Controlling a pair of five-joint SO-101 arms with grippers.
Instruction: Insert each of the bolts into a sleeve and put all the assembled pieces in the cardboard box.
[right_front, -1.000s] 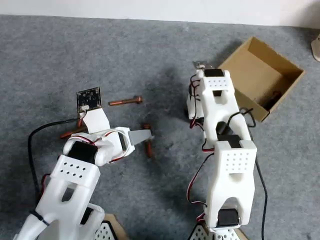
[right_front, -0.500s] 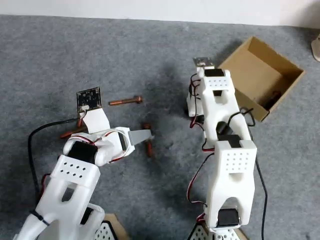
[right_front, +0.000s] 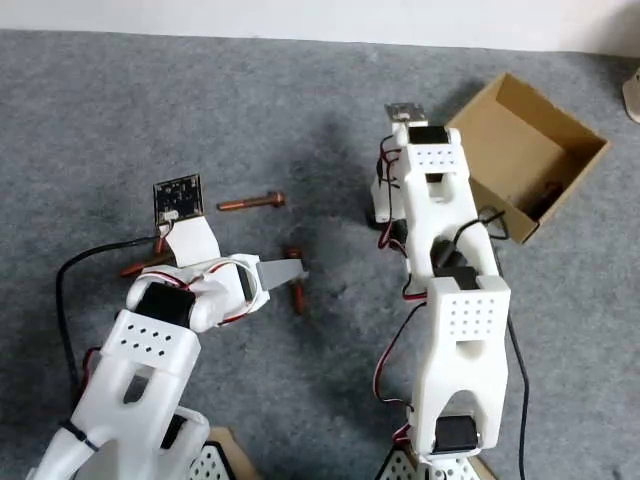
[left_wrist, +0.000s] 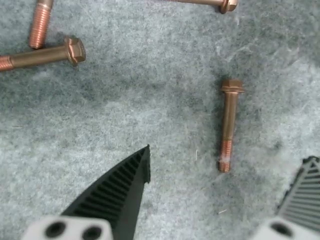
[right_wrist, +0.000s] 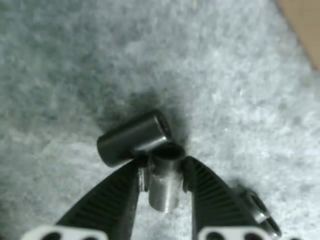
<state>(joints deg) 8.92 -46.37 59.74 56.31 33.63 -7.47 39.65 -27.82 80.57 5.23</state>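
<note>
My right gripper (right_wrist: 161, 172) is shut on a dark metal sleeve (right_wrist: 164, 185) held upright between its fingers. A second dark sleeve (right_wrist: 132, 138) lies on its side on the carpet, touching the held one. My left gripper (left_wrist: 220, 185) is open just above a copper bolt (left_wrist: 229, 123) that lies between its fingers. In the high view that bolt (right_front: 296, 290) lies by the left arm's jaw, with another bolt (right_front: 251, 202) farther back. Two more bolts (left_wrist: 42, 54) lie nearby. The cardboard box (right_front: 524, 150) stands at the back right, beside the right arm (right_front: 432, 190).
Grey carpet (right_front: 120, 110) covers the whole table. A black cable (right_front: 75, 265) loops on the left by the left arm. Some dark pieces lie in the box's near corner (right_front: 545, 198). A pale object (right_front: 632, 95) sits at the far right edge.
The right arm has shifted slightly away from the camera and toward the box. The left arm has not moved.
</note>
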